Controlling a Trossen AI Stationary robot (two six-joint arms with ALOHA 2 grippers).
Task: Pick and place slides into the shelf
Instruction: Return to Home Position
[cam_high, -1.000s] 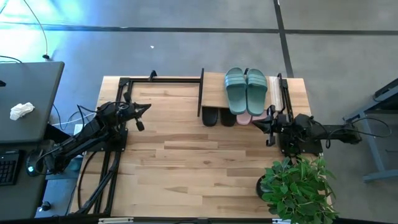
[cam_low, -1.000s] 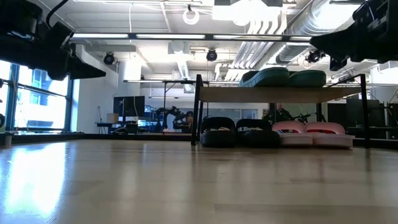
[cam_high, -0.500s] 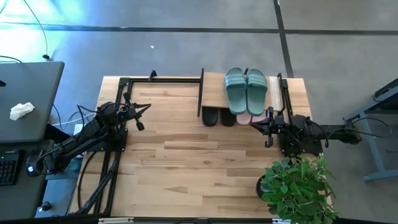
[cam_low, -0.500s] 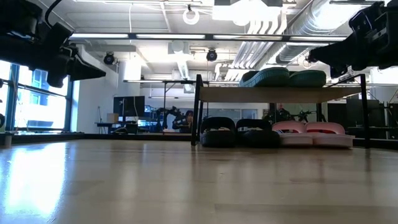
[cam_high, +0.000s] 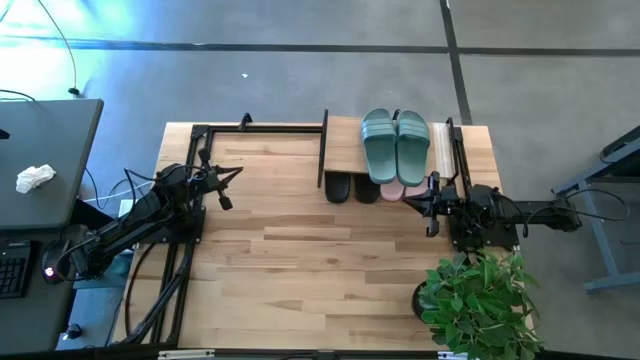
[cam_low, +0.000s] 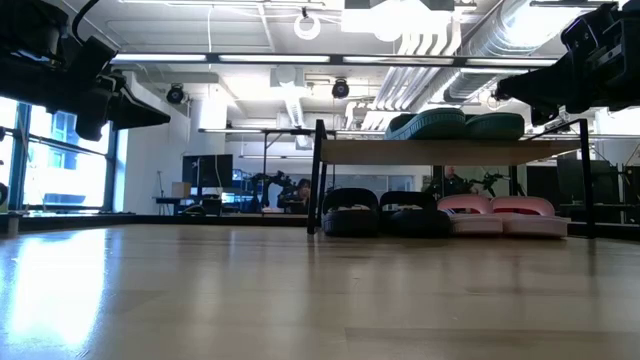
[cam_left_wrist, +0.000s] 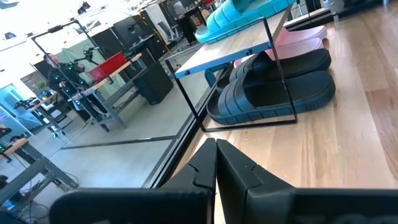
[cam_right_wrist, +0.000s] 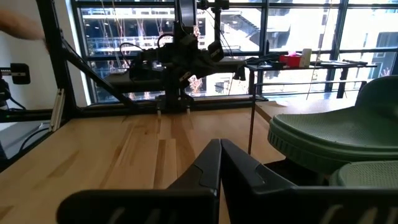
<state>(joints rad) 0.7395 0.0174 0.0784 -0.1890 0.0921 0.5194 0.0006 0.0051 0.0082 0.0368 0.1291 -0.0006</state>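
The slides (cam_high: 378, 145) are all sitting at the shelf (cam_high: 343, 150) on the far side of your worktop (cam_high: 300, 250). The sage-green pair (cam_high: 412, 145) is lying side by side on the top board. The black pair (cam_high: 351, 187) and the light-pink pair (cam_high: 393, 190) are resting underneath, just beside each other. Your left gripper (cam_high: 232, 172) is hovering near the worktop's left edge, fingers pressed together and holding nothing. Your right gripper (cam_high: 410, 197) is hanging just beside the shelf's right end, fingers likewise together and empty, with a potted plant (cam_high: 475, 295) near its arm.
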